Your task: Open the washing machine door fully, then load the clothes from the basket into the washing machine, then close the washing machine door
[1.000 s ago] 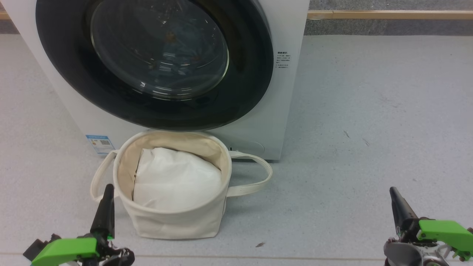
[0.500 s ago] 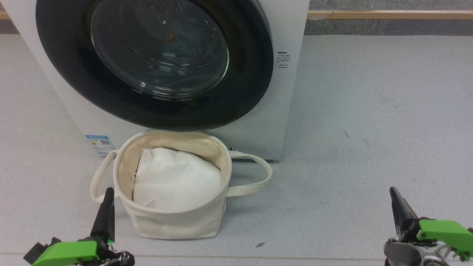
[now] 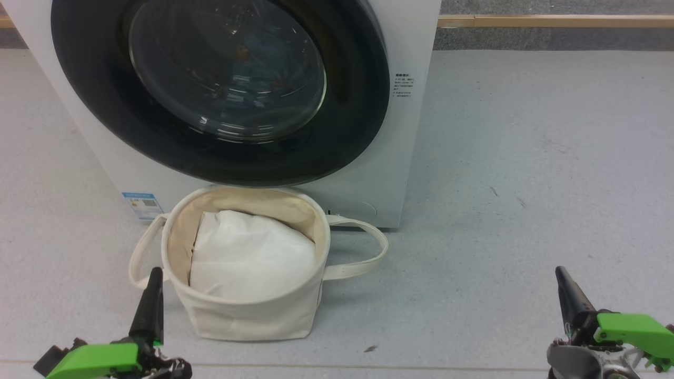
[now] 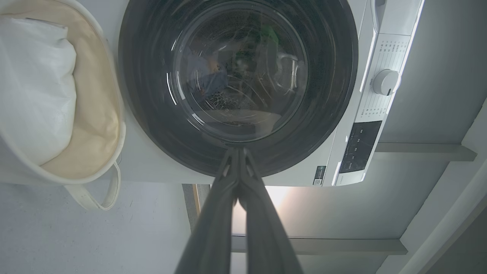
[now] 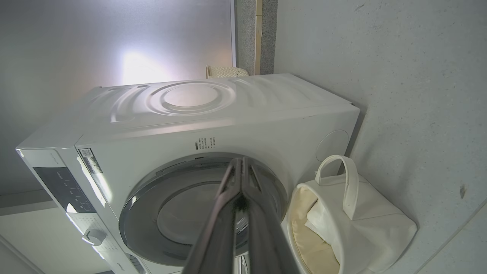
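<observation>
The washing machine (image 3: 413, 47) stands ahead with its door (image 3: 342, 121) closed, the black rim flat against the white front. Behind the glass (image 3: 226, 68) I make out only dim reflections, no clothes. The cream basket (image 3: 253, 318) sits on the floor against the machine, holding the white clothes. My left gripper (image 3: 155, 271) is shut and empty, just left of the basket. My right gripper (image 3: 559, 269) is shut and empty, far to the right. In the left wrist view the shut fingertips (image 4: 239, 151) point at the door's rim (image 4: 327, 99).
A small blue label sticker (image 3: 141, 204) is on the machine's lower left front. The basket's strap handle (image 3: 368, 247) loops out to the right. Grey floor (image 3: 526, 184) spreads wide to the right. The control panel and knob (image 4: 385, 82) lie beyond the door.
My left gripper has sunk slightly in the head view. The door, basket and right gripper have not moved.
</observation>
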